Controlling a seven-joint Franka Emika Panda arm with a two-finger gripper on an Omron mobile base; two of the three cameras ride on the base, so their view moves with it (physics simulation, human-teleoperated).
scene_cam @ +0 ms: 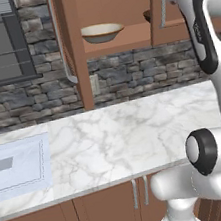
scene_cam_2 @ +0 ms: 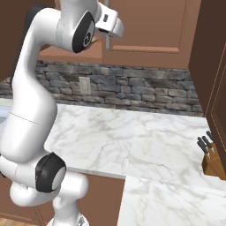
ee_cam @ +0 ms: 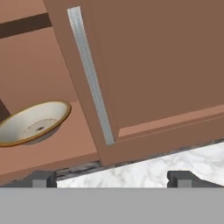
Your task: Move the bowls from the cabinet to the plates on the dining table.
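Across the lower half of both base views lay the marble tabletop [scene_cam: 116, 137], white w/ grey veins, over low wooden cabinets [scene_cam: 108, 211]. Behind it ran a stone backsplash [scene_cam: 142, 72]. Above that hung the reddish-brown wall cabinet [scene_cam: 112, 11], left door swung open, its long silver handle [scene_cam: 61, 39] showing edge-on. The arm [scene_cam: 212, 66] rose at right in the left base view, reaching up toward the cabinet. A closed door panel [ee_cam: 157, 74] w/ bar handle [ee_cam: 90, 74] sat close in the hand view. On the cabinet shelf [scene_cam: 117, 43] rested the cream bowl [scene_cam: 102, 33], tan rim, upright; a dark bowl [scene_cam: 147, 15] sat further right, mostly hidden by the door. The tool [ee_cam: 112, 178] was wide open, holding nothing, tips apart from the bowls. A knife block [scene_cam_2: 214, 161] stood at the tabletop's far right.
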